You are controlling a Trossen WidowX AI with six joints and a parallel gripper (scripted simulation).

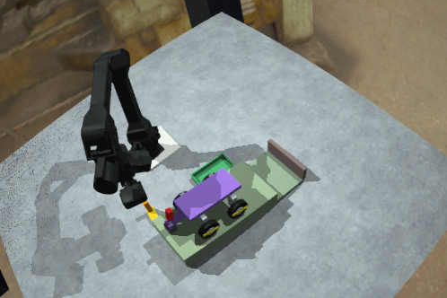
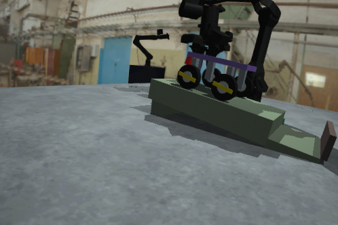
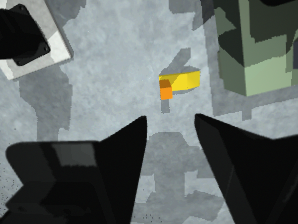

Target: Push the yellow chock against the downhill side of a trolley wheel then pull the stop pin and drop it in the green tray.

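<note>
Your gripper (image 1: 133, 197) hangs over the table (image 1: 314, 97) just left of the chock (image 1: 150, 210), fingers partly spread with nothing between them. In the wrist view you see the chock (image 3: 179, 83) ahead of the fingertips, apart from them, lying on the table just beside the raised end of the ramp (image 3: 252, 60). From above, the chock sits at the ramp's (image 1: 224, 232) left, uphill end, not at any wheel (image 1: 209, 229). The trolley (image 1: 207, 192) stands on the ramp with the red-headed pin (image 1: 169, 213) at its left end. The green tray (image 1: 211, 170) lies on the far side of the ramp, partly hidden by the trolley.
</note>
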